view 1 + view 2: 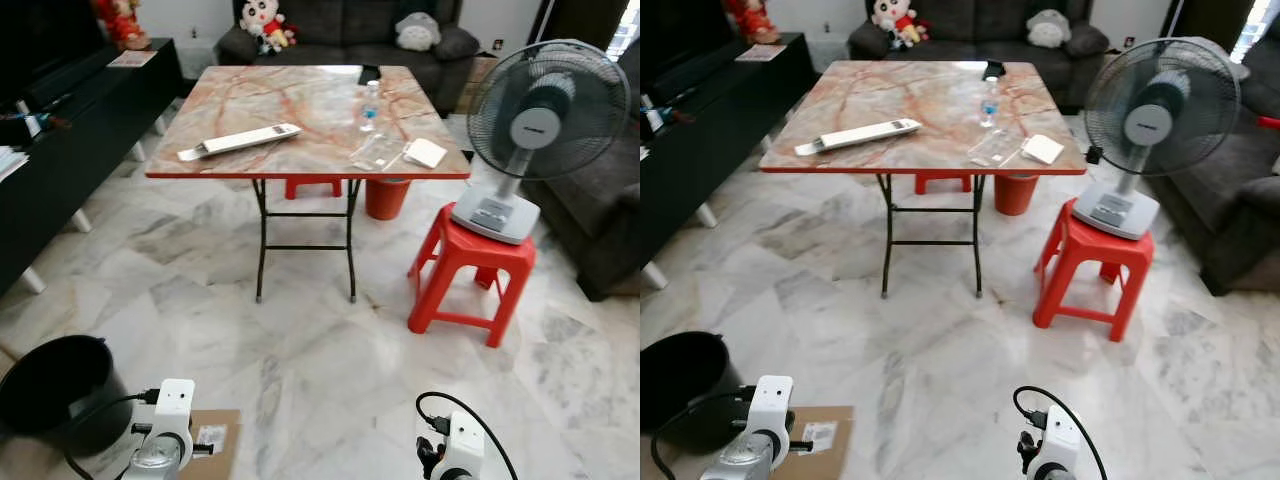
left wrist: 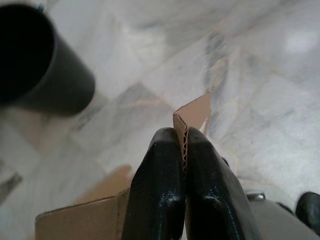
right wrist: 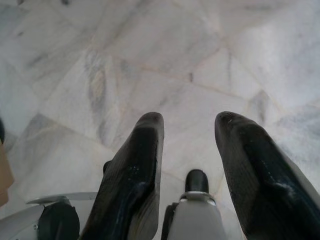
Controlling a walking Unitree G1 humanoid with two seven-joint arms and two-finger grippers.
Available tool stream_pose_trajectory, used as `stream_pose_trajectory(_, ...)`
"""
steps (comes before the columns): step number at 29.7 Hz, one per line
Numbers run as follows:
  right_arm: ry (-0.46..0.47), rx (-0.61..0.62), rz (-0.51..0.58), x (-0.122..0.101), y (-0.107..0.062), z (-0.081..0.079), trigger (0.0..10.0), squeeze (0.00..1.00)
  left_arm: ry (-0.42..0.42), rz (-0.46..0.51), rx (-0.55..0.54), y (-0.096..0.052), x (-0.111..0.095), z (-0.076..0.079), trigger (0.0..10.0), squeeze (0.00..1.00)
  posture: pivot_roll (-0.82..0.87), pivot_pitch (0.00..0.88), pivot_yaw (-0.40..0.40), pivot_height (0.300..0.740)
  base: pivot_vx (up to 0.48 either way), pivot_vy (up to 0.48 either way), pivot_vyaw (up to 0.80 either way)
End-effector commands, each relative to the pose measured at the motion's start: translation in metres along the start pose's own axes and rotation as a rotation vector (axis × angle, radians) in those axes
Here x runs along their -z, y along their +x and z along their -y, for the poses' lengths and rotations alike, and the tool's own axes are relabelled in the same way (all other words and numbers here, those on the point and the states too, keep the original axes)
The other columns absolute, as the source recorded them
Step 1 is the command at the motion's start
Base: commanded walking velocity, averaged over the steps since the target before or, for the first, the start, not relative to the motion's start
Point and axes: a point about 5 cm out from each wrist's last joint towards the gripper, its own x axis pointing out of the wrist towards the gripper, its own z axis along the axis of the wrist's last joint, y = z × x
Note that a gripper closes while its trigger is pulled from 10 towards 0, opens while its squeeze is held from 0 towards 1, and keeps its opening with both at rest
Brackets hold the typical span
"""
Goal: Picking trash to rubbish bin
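Two grippers | left gripper: pinching cardboard, near bin | right gripper: spread, over floor

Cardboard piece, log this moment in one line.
left gripper: shut on cardboard piece | black bin: beside it on floor | right gripper: open, idle

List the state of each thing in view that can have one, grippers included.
Left gripper: shut on cardboard.
Right gripper: open, holding nothing, above the floor.
Bin: upright on the floor, open-topped.
Bottle: upright on the table.
Fan: upright on the red stool; running or not, cannot tell.
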Motion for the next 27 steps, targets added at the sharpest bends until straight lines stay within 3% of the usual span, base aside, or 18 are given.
stream_pose_trajectory(1, -0.008, -0.01, 0.001, -0.003, 0.002, -0.005, 10.0, 0.0, -0.022, -0.045, -0.022, -0.001, 0.006, -0.005, 10.0, 0.0, 0.02, 0.033, -0.002, 0.74, 0.337, 0.0, 0.63)
stream_pose_trajectory(6, -0.015, -0.022, -0.002, -0.004, 0.003, -0.012, 10.0, 0.0, -0.069, -0.08, -0.051, -0.003, 0.014, -0.013, 10.0, 0.0, 0.04, 0.029, 0.008, 0.74, 0.337, 0.0, 0.08)
stream_pose_trajectory(12, -0.006, -0.014, -0.001, -0.003, 0.003, -0.013, 10.0, 0.0, -0.091, -0.102, -0.066, -0.005, 0.023, -0.018, 10.0, 0.0, 0.04, 0.023, 0.016, 0.74, 0.33, 0.0, 0.79)
stream_pose_trajectory(19, -0.022, -0.012, -0.007, -0.002, 0.002, -0.012, 10.0, 0.0, -0.095, -0.116, -0.071, -0.007, 0.027, -0.02, 10.0, 0.0, 0.04, 0.012, 0.022, 0.74, 0.329, 0.0, 0.0)
stream_pose_trajectory(27, -0.036, -0.014, -0.016, 0.0, 0.002, -0.011, 10.0, 0.0, -0.11, -0.12, -0.075, -0.007, 0.028, -0.02, 10.0, 0.0, 0.05, 0.0, 0.023, 0.74, 0.321, 0.0, 0.8)
